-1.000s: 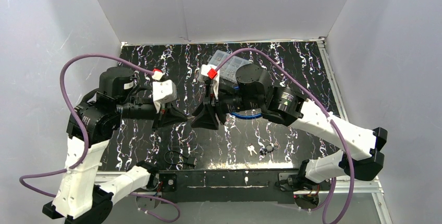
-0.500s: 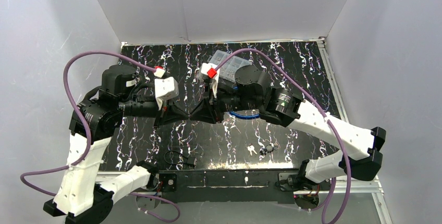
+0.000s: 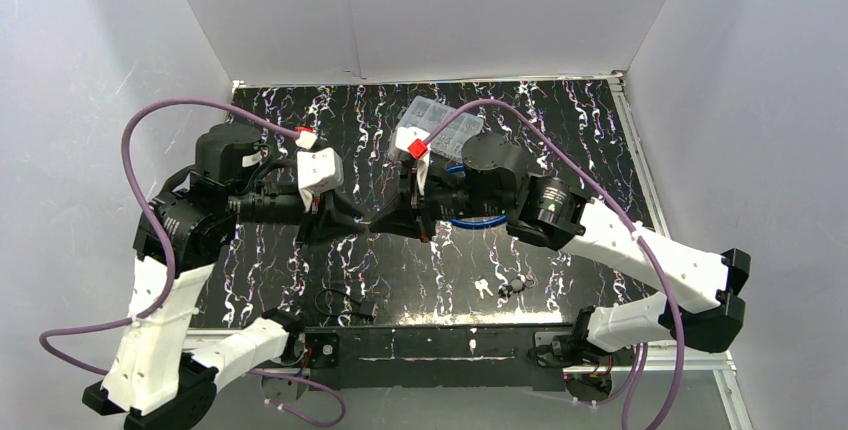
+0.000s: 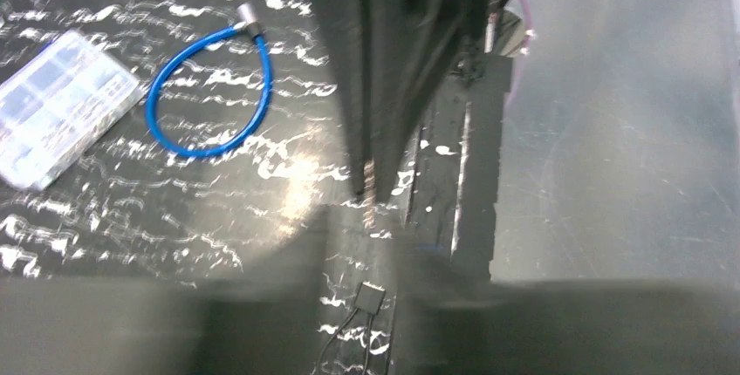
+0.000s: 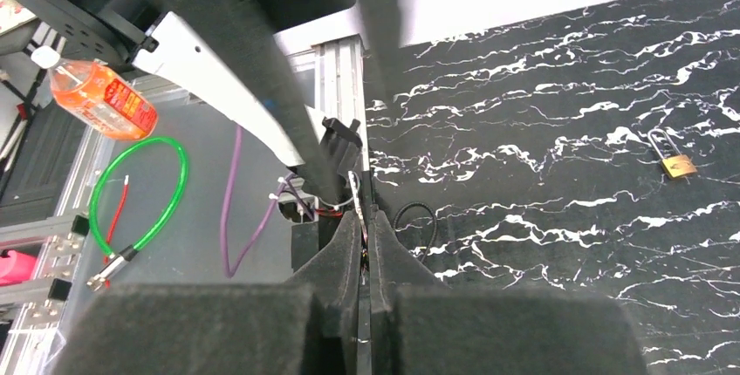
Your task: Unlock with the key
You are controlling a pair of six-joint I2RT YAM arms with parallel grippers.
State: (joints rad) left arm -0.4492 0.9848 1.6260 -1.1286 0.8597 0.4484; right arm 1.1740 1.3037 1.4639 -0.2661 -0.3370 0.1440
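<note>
My two grippers meet tip to tip above the middle of the table. The left gripper (image 3: 366,222) is open, and the right gripper (image 3: 378,222) has its fingers pressed together right against it. A small silver key (image 4: 370,196) sticks out of the right gripper's tips toward the left gripper. Its toothed blade shows in the left wrist view, and a thin metal sliver of the key (image 5: 352,185) shows at the right gripper (image 5: 366,211). The brass padlock (image 5: 672,164) lies on the black marbled table, well away from both grippers. The left arm hides it in the top view.
A blue cable lock (image 4: 209,96) and a clear plastic box (image 4: 61,105) lie under and behind the right arm. Spare keys (image 3: 484,287) and a black cable loop (image 3: 345,302) lie near the front edge. An orange bottle (image 5: 100,96) and green cable (image 5: 140,192) sit off the table.
The right gripper's fingers, spread wide a second ago, have shut at the left gripper's tips. The right arm has shifted slightly right and the left arm has edged right.
</note>
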